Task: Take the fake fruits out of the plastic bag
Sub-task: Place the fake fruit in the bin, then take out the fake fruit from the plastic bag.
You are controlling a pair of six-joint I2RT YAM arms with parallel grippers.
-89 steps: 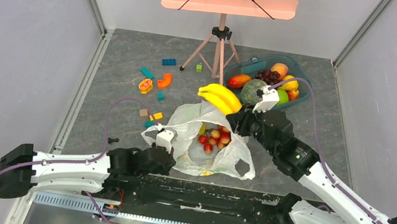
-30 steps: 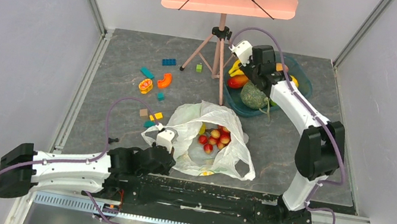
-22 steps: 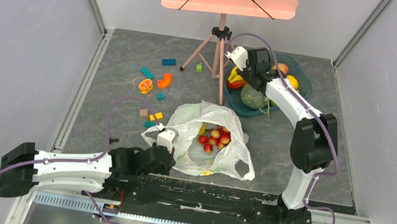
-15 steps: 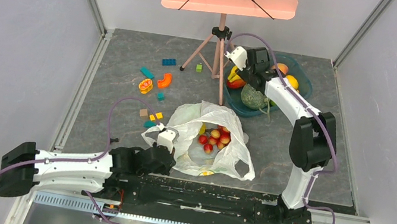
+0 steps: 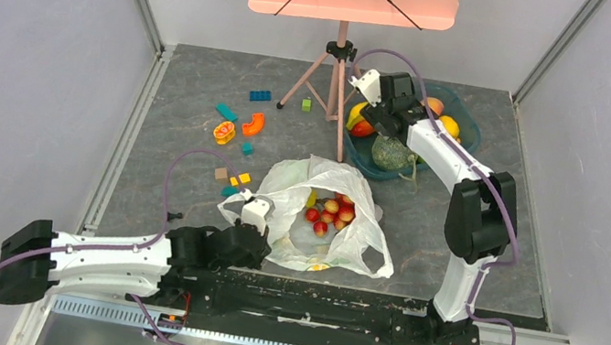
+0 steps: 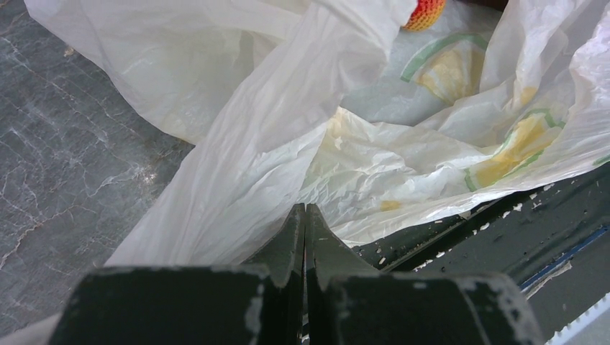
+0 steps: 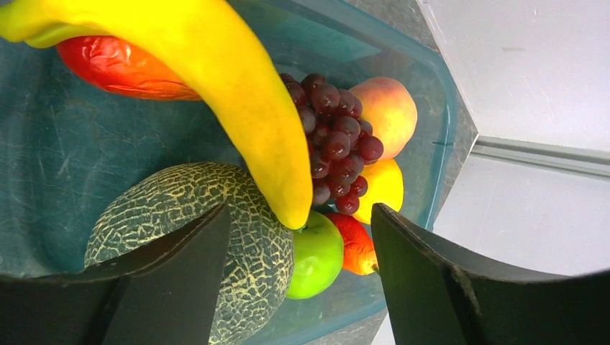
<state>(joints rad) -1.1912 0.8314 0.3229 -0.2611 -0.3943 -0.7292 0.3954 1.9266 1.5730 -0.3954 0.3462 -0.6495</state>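
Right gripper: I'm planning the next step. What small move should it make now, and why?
Probably lift straight up out of the bin and head for the bag. The right gripper is open, with the banana lying in the bin, free of its fingers, while the red balls sit in the bag, whose edge the left gripper pinches.
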